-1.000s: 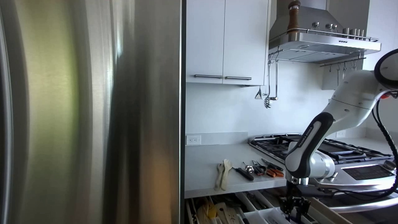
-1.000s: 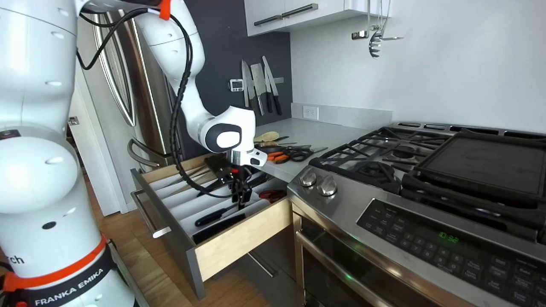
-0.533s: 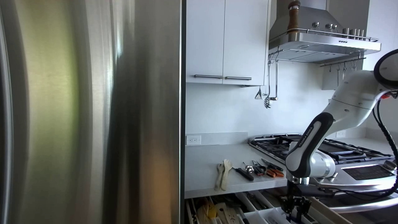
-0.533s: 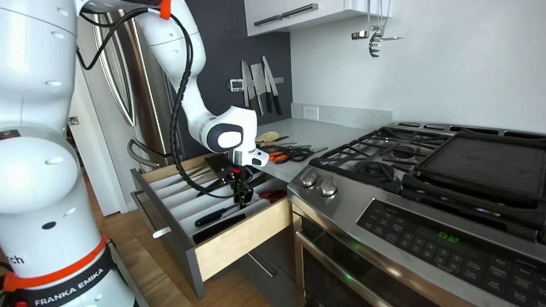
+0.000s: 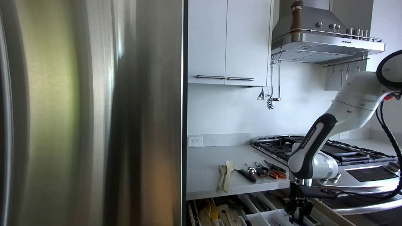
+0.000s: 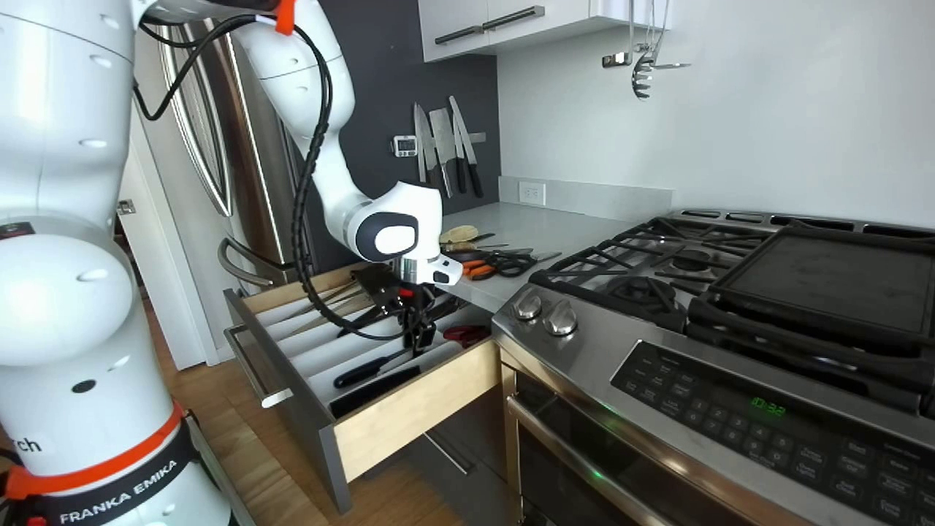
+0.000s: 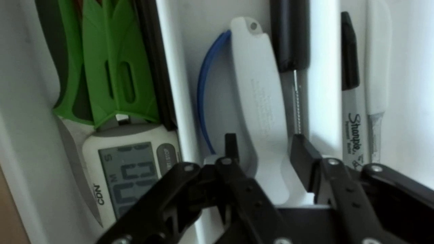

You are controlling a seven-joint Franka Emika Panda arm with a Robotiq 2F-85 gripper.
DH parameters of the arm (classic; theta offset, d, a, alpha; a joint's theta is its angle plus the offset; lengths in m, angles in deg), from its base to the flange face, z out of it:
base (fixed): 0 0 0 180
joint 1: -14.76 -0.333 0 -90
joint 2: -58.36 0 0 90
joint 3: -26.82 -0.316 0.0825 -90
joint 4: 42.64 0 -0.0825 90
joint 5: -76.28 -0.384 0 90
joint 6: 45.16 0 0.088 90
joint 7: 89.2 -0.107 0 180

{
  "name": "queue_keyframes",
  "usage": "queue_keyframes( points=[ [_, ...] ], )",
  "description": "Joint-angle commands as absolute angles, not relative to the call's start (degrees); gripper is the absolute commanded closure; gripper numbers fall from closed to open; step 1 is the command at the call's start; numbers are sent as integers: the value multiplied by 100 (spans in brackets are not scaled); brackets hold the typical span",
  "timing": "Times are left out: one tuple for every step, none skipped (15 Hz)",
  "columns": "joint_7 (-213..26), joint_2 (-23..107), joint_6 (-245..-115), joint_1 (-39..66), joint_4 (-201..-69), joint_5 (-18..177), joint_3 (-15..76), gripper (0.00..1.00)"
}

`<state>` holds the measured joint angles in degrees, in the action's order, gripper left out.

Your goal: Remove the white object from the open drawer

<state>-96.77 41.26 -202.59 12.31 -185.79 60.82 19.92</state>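
Note:
The white object [image 7: 261, 98] is a long, flat plastic handle with a hole at one end, lying in a compartment of the open drawer [image 6: 424, 405]. My gripper [image 7: 265, 144] is open, with one finger on each side of the white object's lower part. Gaps show between the fingers and the object. The object's lower end is hidden behind the gripper. In both exterior views the gripper [image 5: 296, 215] [image 6: 418, 340] points down into the drawer, and the white object cannot be made out there.
Beside the white object lie a blue strip [image 7: 202, 91] and a black-handled tool [image 7: 290, 34]. White dividers [image 7: 181, 84] separate a timer [image 7: 132, 169] and a marker [image 7: 352, 125]. The counter [image 6: 548, 223] holds several tools. The stove [image 6: 657, 285] borders the drawer.
In an exterior view the arm and gripper have shifted very slightly to the right over the drawer. Nothing else has visibly moved.

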Motion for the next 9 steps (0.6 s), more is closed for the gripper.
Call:
queue_keyframes(
  points=[
    [-9734,3979,-20432,1243,-18544,5976,1998,57],
    [-9729,3960,-20465,1255,-18542,5951,1981,58],
    [-9743,3938,-20504,1258,-18544,5946,1980,57],
    [-9741,3915,-20520,1270,-18542,5927,1970,59],
    [-9737,3897,-20523,1284,-18538,5907,1962,58],
    [-9738,3886,-20519,1295,-18533,5883,1954,59],
    [-9737,3883,-20514,1303,-18526,5850,1946,57],
    [-9739,3876,-20509,1305,-18520,5817,1944,57],
    [-9739,3865,-20496,1311,-18510,5775,1934,57]
  ],
)
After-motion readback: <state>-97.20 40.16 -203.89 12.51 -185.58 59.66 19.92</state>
